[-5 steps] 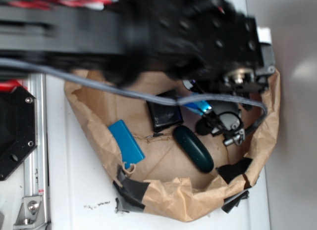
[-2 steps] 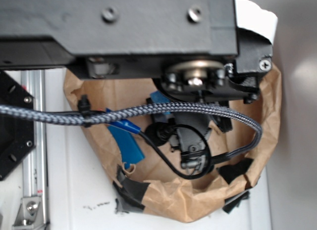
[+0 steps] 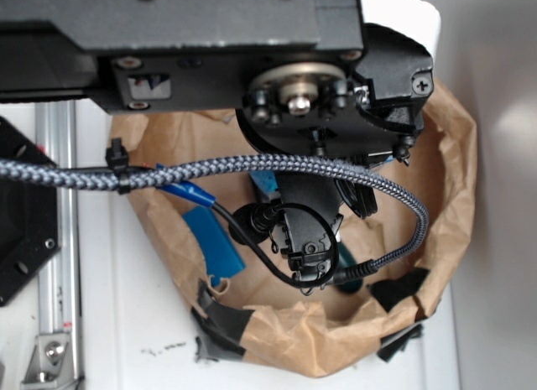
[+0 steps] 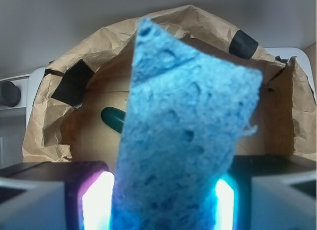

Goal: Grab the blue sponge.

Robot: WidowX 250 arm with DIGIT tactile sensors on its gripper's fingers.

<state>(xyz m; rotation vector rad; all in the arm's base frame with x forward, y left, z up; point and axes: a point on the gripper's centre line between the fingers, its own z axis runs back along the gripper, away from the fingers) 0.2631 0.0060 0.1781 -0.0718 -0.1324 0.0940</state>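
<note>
The blue sponge (image 4: 183,131) fills the middle of the wrist view, light blue and porous, standing upright and leaning a little right. My gripper (image 4: 159,203) is shut on its lower part, and a glowing pad (image 4: 96,200) stands on each side of it. The sponge hangs above the floor of the brown paper bag (image 4: 64,121). In the exterior view the black wrist (image 3: 310,113) covers the gripper. Only a small blue corner (image 3: 267,182) peeks out beneath it, probably the sponge.
A smooth blue block (image 3: 214,239) lies at the left inside the paper bag (image 3: 457,155). The dark teal oval case (image 4: 113,118) lies on the bag floor behind the sponge. A braided cable (image 3: 252,165) loops across the bag. Black tape patches (image 4: 242,43) mark the rim.
The arm has swung left and over the middle of the bag, now covering the black wallet and most of the teal case. The sponge has stayed in the gripper.
</note>
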